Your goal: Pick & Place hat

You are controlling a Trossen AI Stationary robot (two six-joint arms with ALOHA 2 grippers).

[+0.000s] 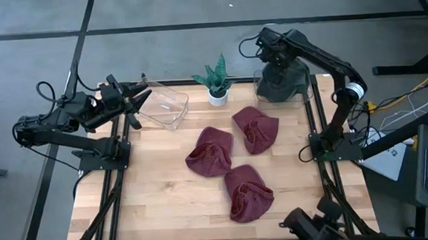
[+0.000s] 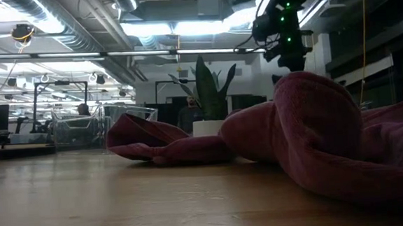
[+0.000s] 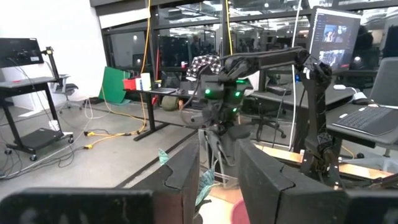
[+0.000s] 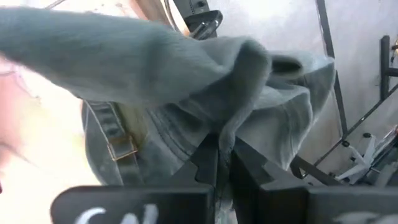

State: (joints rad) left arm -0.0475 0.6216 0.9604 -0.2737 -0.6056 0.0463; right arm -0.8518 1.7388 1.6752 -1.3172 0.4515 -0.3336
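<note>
A dark grey hat (image 1: 282,82) hangs at the table's far right corner, with my right gripper (image 1: 272,55) shut on it from above. The right wrist view shows its grey cloth (image 4: 186,68) and a strap with a brass buckle (image 4: 122,148). Three maroon hats lie flat on the wooden table: one in the middle (image 1: 210,151), one farther right (image 1: 256,128), one nearer the front (image 1: 248,193). My left gripper (image 1: 135,102) is mostly shut at the far left, level, pointing at a clear tub (image 1: 165,104), with nothing between its fingers (image 3: 180,180). My right gripper pinches a raised fold of the grey hat's cloth (image 4: 231,138) between its two fingers. The fingers come from above, slanting down. The hat hangs below them, slack and bunched; whether its lower edge touches the table I cannot tell.
A small potted plant (image 1: 217,84) in a white pot stands at the far edge between the clear tub and the grey hat. Bare wood lies at the table's near left (image 1: 144,199). In the low view a maroon hat (image 2: 329,140) fills the near right.
</note>
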